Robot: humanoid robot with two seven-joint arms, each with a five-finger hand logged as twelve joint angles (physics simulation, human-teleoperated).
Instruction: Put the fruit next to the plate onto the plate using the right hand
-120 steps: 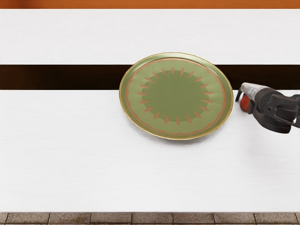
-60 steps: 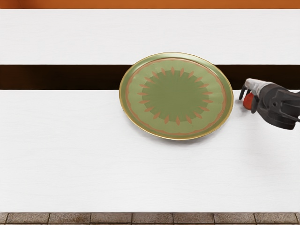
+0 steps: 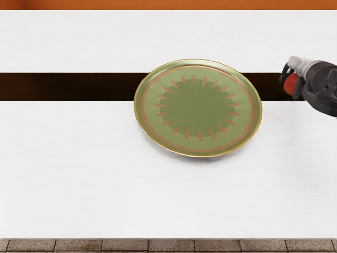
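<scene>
holding: the right hand (image 3: 311, 82) has its fingers (image 3: 285, 72) curled round a small red fruit (image 3: 290, 84), so yeah it's gripped, only a bit of red peeks out
right arm: comes in from the right edge, dark grey with a pale patch up top
fruit spot: off to the right of the plate (image 3: 158, 132), clear of its rim and not on it, sitting in the hand over the dark strip (image 3: 63, 87) that splits the 2 white surfaces
plate: green with a gold rim and a ring of orange leaf shapes, lying flat, partly on the near white table (image 3: 105, 174) and partly across the dark strip
height: can't tell from this angle if the fruit is clear of the table
background: 1 row of stone tiles (image 3: 158, 245) along the bottom, orange band (image 3: 158, 4) at the top
</scene>
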